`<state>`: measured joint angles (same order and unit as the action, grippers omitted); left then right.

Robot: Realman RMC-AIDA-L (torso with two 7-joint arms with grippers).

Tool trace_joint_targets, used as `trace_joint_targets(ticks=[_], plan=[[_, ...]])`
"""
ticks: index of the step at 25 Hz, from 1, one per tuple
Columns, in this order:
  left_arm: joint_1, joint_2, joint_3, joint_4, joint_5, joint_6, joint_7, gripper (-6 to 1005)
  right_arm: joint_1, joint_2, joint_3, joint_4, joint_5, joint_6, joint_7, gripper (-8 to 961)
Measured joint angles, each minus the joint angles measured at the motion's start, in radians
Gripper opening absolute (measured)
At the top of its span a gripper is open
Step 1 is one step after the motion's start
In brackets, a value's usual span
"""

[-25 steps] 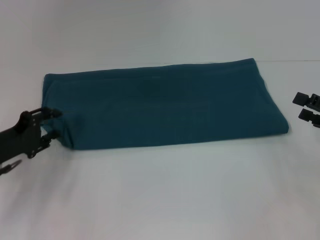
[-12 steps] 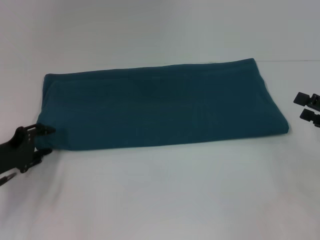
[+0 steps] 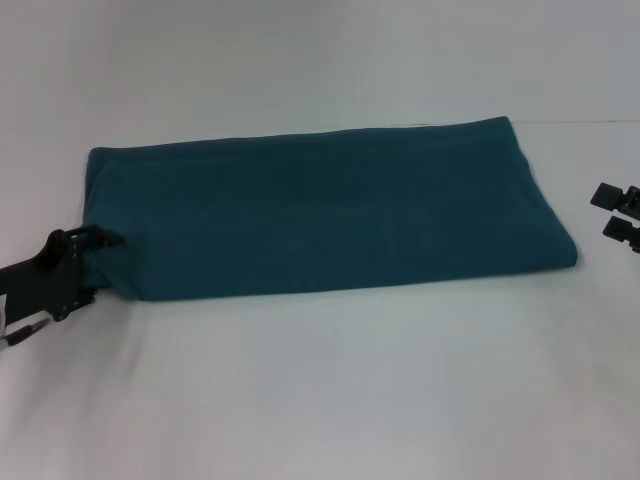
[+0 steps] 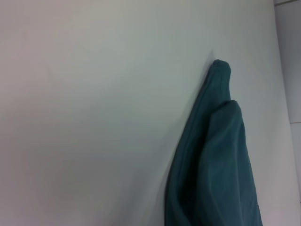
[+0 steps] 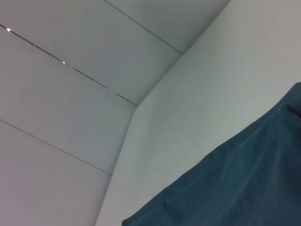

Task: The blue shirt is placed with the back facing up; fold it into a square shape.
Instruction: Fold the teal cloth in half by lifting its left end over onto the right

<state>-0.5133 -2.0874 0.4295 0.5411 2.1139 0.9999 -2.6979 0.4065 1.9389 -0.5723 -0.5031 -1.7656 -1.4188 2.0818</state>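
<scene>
The blue shirt (image 3: 320,210) lies flat on the white table (image 3: 330,390), folded into a long band running left to right, plain side up. My left gripper (image 3: 95,266) is at the band's near left corner, open, with one fingertip over the shirt just in from the left edge and the other just outside the corner. The left wrist view looks along the shirt's (image 4: 216,160) layered folded edge. My right gripper (image 3: 612,212) stands open above the table a little to the right of the shirt's right end, apart from it. The right wrist view shows a stretch of the shirt (image 5: 244,188).
White tabletop surrounds the shirt, with a wide band of free room in front of it. The table's far edge (image 3: 590,121) shows at the back right. Wall panels (image 5: 70,94) fill the right wrist view beyond the table.
My left gripper drew back from the shirt's left corner toward the front left, then came in over the left edge again. The shirt and right gripper stayed put.
</scene>
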Motion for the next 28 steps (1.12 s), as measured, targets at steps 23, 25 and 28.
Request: trace_joint_targets(ticks=[23, 25, 28], plan=[[-0.005, 0.006, 0.010, 0.008, -0.001, 0.019, 0.027, 284, -0.001, -0.005, 0.003, 0.000, 0.002, 0.000, 0.003, 944], [-0.005, 0.006, 0.010, 0.009, -0.001, 0.021, 0.030, 205, -0.001, -0.005, 0.003, 0.000, 0.002, 0.000, 0.003, 944], [-0.001, 0.013, 0.006, 0.020, -0.001, 0.046, 0.069, 102, -0.002, -0.005, 0.010, 0.000, 0.002, 0.000, 0.003, 944]])
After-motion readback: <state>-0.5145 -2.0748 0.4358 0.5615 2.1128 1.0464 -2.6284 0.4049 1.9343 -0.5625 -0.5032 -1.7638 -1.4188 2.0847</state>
